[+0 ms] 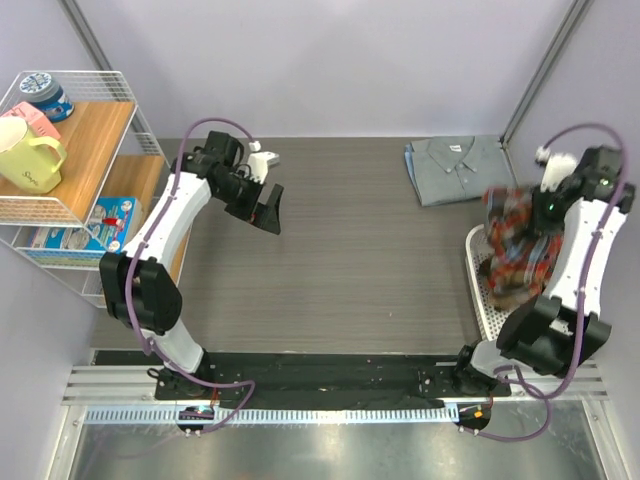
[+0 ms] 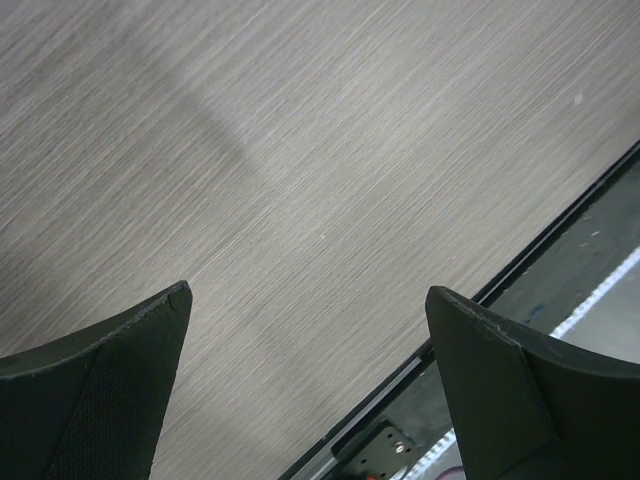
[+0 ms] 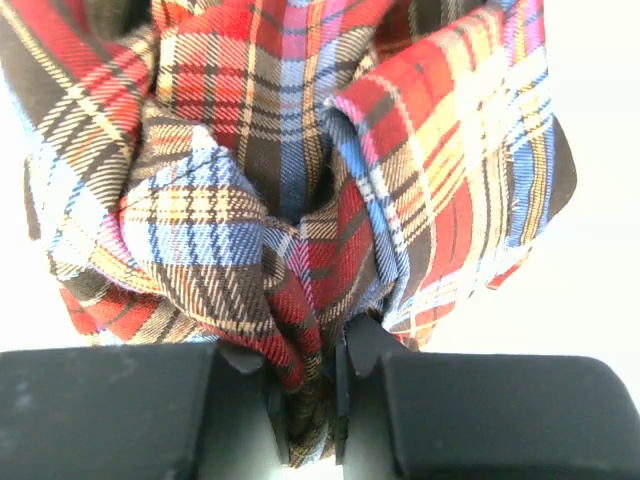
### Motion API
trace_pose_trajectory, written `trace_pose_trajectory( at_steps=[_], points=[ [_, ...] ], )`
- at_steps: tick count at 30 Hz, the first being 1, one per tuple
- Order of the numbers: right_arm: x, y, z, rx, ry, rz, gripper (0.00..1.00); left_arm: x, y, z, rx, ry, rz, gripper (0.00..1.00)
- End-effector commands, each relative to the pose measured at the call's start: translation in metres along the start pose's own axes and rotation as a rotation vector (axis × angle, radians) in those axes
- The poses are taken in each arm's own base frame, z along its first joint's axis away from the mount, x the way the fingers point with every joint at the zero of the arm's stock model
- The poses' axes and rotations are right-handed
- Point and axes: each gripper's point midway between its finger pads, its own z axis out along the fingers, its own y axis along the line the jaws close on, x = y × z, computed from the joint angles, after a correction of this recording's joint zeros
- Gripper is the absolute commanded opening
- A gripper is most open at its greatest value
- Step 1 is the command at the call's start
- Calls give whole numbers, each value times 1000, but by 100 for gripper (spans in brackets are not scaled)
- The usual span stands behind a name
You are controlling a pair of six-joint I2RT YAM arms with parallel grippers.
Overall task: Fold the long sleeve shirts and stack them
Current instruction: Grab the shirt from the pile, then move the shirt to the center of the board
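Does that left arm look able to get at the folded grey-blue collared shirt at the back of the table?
Possibly, at a stretch. The open left gripper hangs over the bare grey table, and nothing lies between it and the grey-blue shirt. But the shirt lies far over on the right side.
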Motion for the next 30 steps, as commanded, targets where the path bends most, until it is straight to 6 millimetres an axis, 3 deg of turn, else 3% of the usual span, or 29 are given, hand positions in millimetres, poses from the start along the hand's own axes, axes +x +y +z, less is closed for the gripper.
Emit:
trace_pose_trajectory(
  at_steps=[1,2,3,6,8,9,11,12,13,14,15,16,18,19,21,23,25,28,29,30],
  points=[
    [-75,57,-129,-202,-437,-80,1,-25,-5,-21,100,-114,-74,100],
    [-89,84,-146,-306,-509,-125,1,-28,-7,-24,122,-130,-77,100],
    [-107,93,-168,-319,-595,-154,1,-29,-3,-28,117,-141,-87,100],
    [-139,163,-201,-458,-725,-263,1,-34,2,-37,85,-169,-77,100],
    [-149,197,-214,-553,-765,-256,1,-36,4,-42,64,-185,-68,100],
    [-154,232,-225,-633,-803,-327,1,-38,6,-49,41,-202,-67,100],
    [-157,265,-227,-719,-796,-350,1,-40,10,-58,18,-231,-71,100],
    [-158,287,-240,-786,-834,-397,1,-41,11,-62,13,-243,-84,100],
    [-159,297,-243,-823,-841,-405,1,-45,11,-69,0,-274,-78,100],
    [-160,305,-239,-871,-806,-341,9,-44,15,-74,-12,-289,-89,100],
    [-171,303,-237,-848,-828,-298,21,-42,17,-75,-17,-296,-95,100],
    [-178,290,-220,-812,-802,-242,33,-42,17,-79,-27,-307,-87,100],
    [-178,260,-150,-764,-642,-116,85,-36,17,-78,-29,-296,-83,100],
    [-180,222,-113,-695,-580,-17,97,-35,17,-77,-23,-296,-72,100],
    [-153,203,-43,-644,-350,-10,100,-31,14,-74,-6,-296,-45,100],
    [-138,193,-18,-570,-254,-23,100,-19,14,-62,4,-269,-12,100],
    [-126,196,-20,-577,-241,-77,100,2,13,-42,21,-212,13,100],
    [-92,223,-30,-637,-221,-197,98,19,1,-13,23,-140,151,100],
    [-68,243,-24,-675,-171,-249,98,32,-13,5,45,-90,198,100],
    [-61,251,-25,-679,-185,-283,97,33,-11,16,10,-80,245,100]
  ],
)
